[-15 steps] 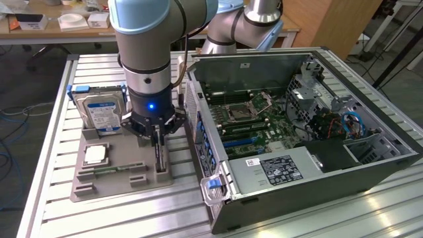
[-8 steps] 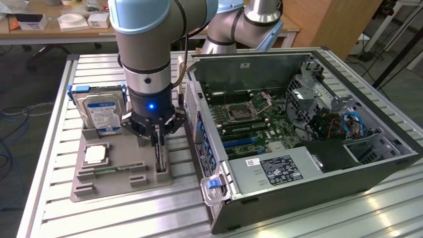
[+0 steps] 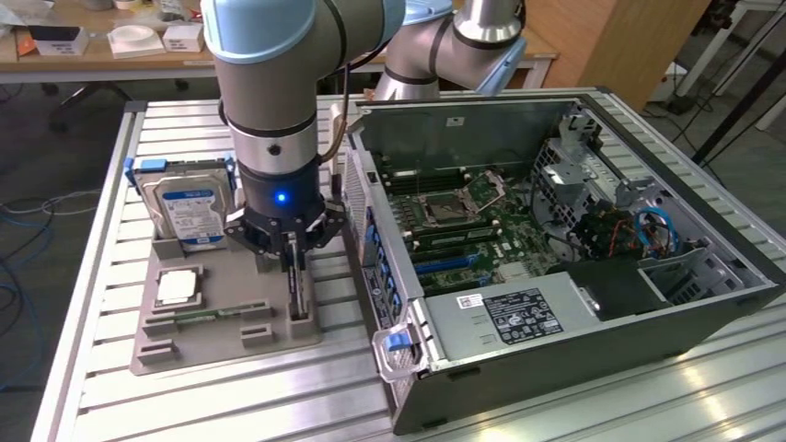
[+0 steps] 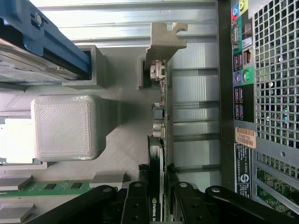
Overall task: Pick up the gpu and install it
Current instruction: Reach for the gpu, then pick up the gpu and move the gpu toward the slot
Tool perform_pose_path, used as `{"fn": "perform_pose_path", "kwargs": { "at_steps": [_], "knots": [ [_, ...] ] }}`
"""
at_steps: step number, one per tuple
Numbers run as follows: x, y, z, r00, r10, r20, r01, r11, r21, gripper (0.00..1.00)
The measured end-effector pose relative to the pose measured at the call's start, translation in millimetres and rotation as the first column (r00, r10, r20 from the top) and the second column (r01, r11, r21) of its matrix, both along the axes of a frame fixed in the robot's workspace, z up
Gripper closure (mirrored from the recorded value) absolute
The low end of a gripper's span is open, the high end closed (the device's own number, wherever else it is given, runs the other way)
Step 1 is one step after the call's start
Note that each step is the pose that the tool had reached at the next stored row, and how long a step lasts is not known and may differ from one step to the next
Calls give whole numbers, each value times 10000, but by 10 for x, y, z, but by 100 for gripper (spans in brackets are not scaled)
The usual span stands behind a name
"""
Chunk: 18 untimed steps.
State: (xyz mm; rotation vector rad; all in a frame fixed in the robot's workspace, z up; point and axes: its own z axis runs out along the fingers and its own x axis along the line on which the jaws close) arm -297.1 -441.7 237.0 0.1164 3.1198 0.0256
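Gpu (image 4: 160,116) is pictured standing on edge in a slot of the grey holder (image 3: 234,345), its top edge clamped between the 2 fingers of the gripper (image 3: 290,253) and, it is judged, not yet lifted out. Beyond it, the open computer case (image 3: 590,350) is seen. The grasp is judged done, while the lift and installation are left.

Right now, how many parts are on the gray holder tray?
4: hard drive at the tray's far end in the exterior view, processor chip mid-tray, memory stick lying nearer the front, graphics card standing on edge in the tool's grip. The arm may hide others.
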Motion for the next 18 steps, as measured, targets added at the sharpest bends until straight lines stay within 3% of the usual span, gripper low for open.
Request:
{"fn": "perform_pose_path", "kwargs": {
  "at_steps": [18],
  "knots": [
    [0, 0, 0, 10000, 0, 0, 0, 10000, 0, 74]
  ]
}}
